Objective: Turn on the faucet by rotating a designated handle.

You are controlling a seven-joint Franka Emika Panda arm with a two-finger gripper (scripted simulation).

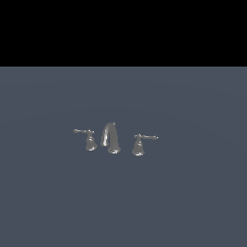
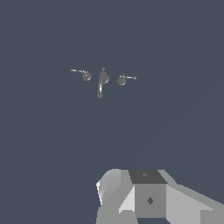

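Observation:
The chrome faucet stands on the grey floor in the middle of the exterior view. Its arched spout (image 1: pixel 112 137) is between two bell-based posts. The handle (image 1: pixel 89 140) is the post at the exterior view's left, with its thin lever pointing left. The twin post (image 1: pixel 139 145) has its lever pointing right. In the wrist view the handle (image 2: pixel 85 75), the spout (image 2: pixel 102 81) and the twin post (image 2: pixel 122 80) are small and far off. Blocky white and grey parts of my gripper (image 2: pixel 144 197) show at the frame's edge, well apart from the faucet. Its fingers do not show clearly.
The flat grey-blue floor (image 1: pixel 193 202) spreads around the faucet on all sides. A black band fills the area beyond the floor's far edge in the exterior view. The arm does not show in the exterior view.

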